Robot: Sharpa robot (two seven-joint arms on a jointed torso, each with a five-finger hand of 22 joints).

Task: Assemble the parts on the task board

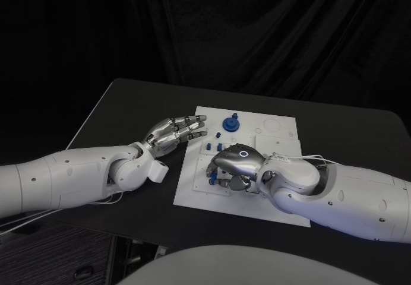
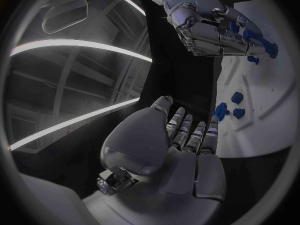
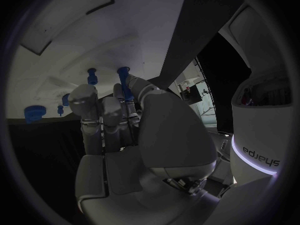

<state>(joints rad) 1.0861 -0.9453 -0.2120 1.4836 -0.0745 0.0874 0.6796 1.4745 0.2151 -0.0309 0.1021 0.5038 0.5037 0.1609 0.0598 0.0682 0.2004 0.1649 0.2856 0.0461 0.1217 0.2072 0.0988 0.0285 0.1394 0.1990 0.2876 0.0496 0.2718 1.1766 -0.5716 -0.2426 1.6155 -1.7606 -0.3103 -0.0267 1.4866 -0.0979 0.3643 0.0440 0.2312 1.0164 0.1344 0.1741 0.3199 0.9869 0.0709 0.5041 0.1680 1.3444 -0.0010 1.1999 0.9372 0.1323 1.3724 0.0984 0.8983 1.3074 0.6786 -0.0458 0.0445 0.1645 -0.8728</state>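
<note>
The white task board (image 1: 274, 139) lies mid-table. A round blue part (image 1: 230, 124) stands near its far edge, and small blue pegs (image 1: 219, 144) stand just nearer. My right hand (image 1: 233, 166) curls down over the board's near left part. In the right wrist view its thumb and a finger pinch a blue peg (image 3: 124, 78), with a second peg (image 3: 92, 76) standing on the board (image 3: 69, 45) just beside it. My left hand (image 1: 176, 132) hovers at the board's left edge with its fingers stretched out side by side, holding nothing. The left wrist view shows that hand (image 2: 187, 150) close to loose blue pieces (image 2: 237, 98).
The black table (image 1: 128, 113) runs around the board, with its left edge slanting away beside my left arm. The board's right half carries pale moulded outlines (image 1: 275, 126) and no blue pieces. My right forearm (image 1: 342, 190) covers the board's near right corner.
</note>
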